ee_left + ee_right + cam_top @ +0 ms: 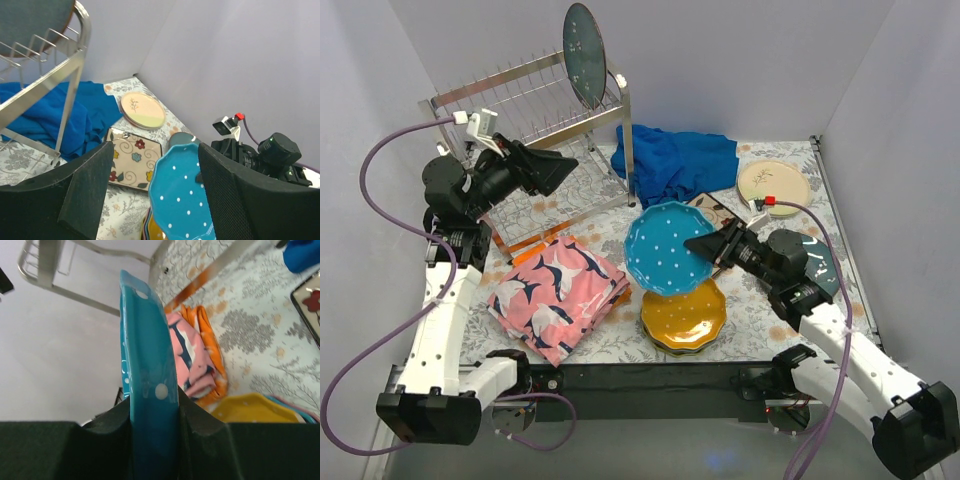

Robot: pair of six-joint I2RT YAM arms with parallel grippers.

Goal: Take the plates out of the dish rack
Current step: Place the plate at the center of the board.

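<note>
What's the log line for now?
right fingers: gripping teal white-dotted round plate | left fingers: open, empty | dark teal plate: in silver wire rack

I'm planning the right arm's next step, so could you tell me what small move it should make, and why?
Probably lower the teal dotted plate onto the orange plate topping the stack, then let go. The right gripper pinches its rim, and it hangs tilted just over that stack, seemingly not yet resting on it.
</note>
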